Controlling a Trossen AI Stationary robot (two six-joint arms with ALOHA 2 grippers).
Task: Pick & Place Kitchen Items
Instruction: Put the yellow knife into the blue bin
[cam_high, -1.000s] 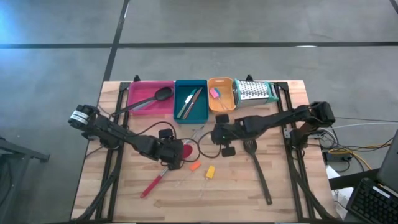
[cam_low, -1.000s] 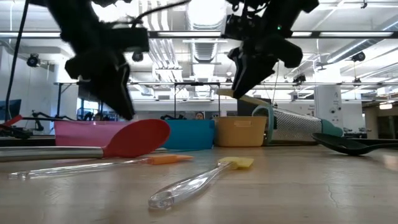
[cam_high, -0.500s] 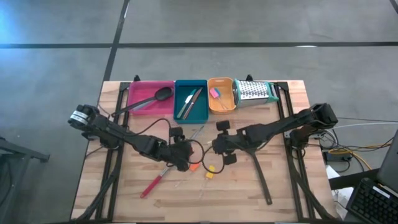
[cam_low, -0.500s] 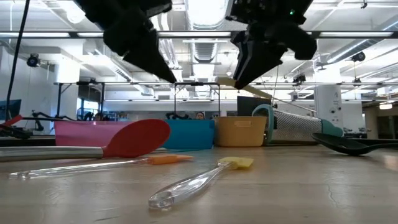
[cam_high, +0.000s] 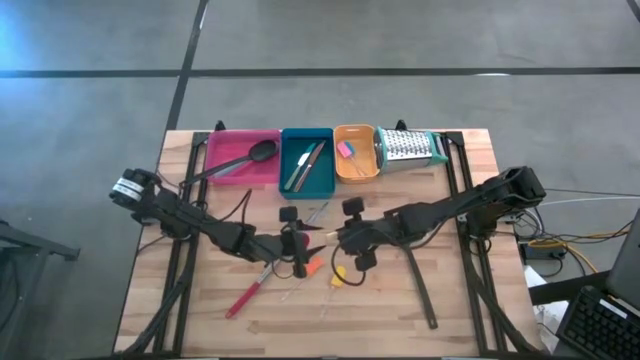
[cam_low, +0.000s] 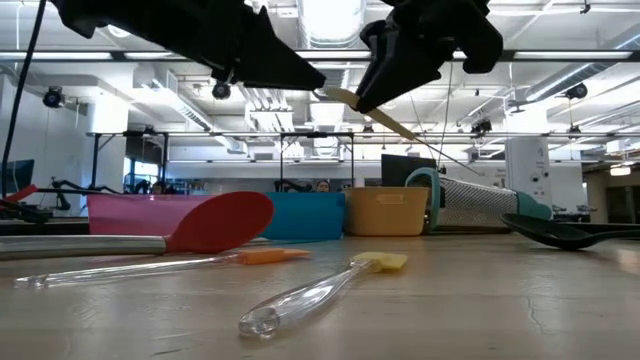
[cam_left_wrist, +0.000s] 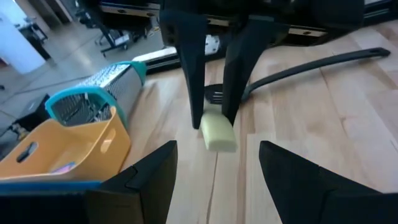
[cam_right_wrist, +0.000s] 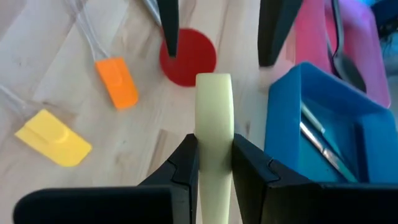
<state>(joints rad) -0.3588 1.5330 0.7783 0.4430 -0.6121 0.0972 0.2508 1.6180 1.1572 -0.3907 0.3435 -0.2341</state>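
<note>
My right tool (cam_right_wrist: 214, 163) is hanging above the middle of the tabletop (cam_high: 460, 300), pinching a knife's pale yellow handle (cam_right_wrist: 214, 118) between its fingers, with the yellow (cam_right_wrist: 53, 138) and orange (cam_right_wrist: 116, 83) spatulas and the red spoon (cam_right_wrist: 188, 56) lying below it. My left tool (cam_high: 298, 240) is facing it with fingers spread wide, gripping nothing. Farther back, the teal tray (cam_high: 320, 178) is holding thin knives (cam_high: 306, 163) and the pink tray (cam_high: 232, 148) a black ladle (cam_high: 240, 162).

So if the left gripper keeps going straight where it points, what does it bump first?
Probably the pale yellow knife handle pinched in the right gripper, right ahead of the open left gripper. Depth is unclear, so it might pass under.
</note>
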